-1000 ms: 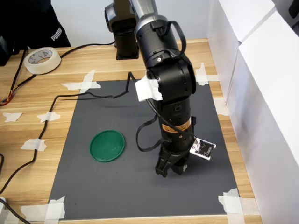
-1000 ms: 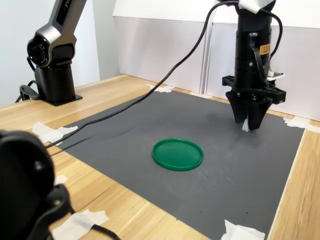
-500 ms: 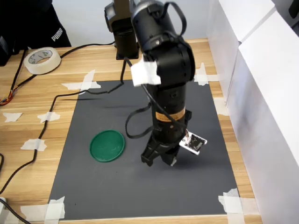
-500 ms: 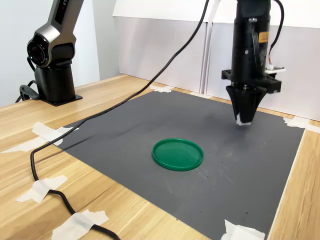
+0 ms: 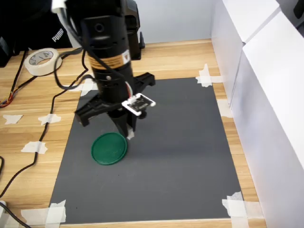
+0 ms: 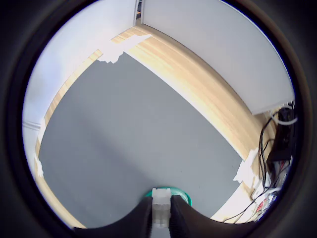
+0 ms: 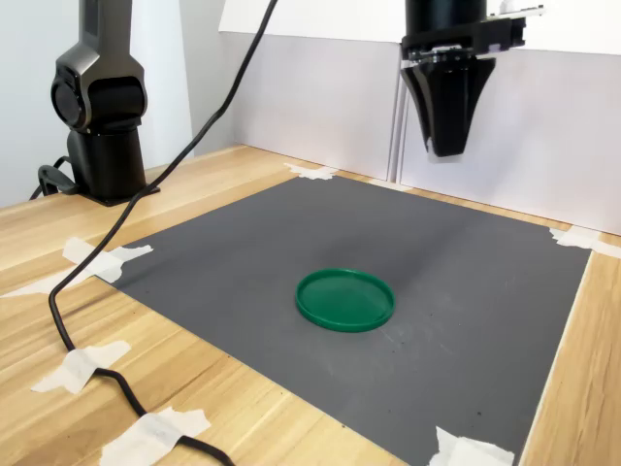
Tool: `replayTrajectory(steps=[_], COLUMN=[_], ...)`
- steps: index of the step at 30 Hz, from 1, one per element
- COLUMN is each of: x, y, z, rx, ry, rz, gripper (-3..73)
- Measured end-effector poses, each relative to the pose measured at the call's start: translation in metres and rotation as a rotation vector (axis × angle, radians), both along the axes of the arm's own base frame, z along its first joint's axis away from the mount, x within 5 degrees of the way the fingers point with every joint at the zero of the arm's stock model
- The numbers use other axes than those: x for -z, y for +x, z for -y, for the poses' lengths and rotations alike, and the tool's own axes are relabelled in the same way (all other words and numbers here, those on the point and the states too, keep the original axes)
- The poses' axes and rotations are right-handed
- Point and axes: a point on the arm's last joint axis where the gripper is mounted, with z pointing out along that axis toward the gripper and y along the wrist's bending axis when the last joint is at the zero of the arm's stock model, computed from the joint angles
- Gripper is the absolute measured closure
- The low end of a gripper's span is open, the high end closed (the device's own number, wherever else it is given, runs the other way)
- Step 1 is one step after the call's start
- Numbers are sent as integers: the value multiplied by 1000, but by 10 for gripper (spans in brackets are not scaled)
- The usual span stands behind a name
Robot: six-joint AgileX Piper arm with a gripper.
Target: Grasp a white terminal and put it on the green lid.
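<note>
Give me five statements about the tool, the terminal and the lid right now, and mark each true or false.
1. The tool is shut on the white terminal. True.
2. The green lid lies on the bare wood of the table. False: it lies on the dark grey mat.
3. The white terminal already rests on the green lid. False: it is held between the fingers, well above the mat in the second exterior view.
4. A roll of white tape sits on the wood off the mat. True.
5. The lid has something on it. False: its top is bare in both exterior views.
</note>
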Motion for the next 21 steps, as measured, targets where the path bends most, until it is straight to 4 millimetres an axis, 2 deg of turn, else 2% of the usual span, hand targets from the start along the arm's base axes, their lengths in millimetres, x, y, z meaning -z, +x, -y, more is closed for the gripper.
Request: replayTrajectory(steps=[4,7,14,21], x=[16,30,65,83], y=[-7,-14,-20,-23], z=[26,37,47,52], rx=[25,25,33,63], ry=[-16,-25,-36,-45], rz=[-60,-95,-96,-63], gripper=[608,608,608,608])
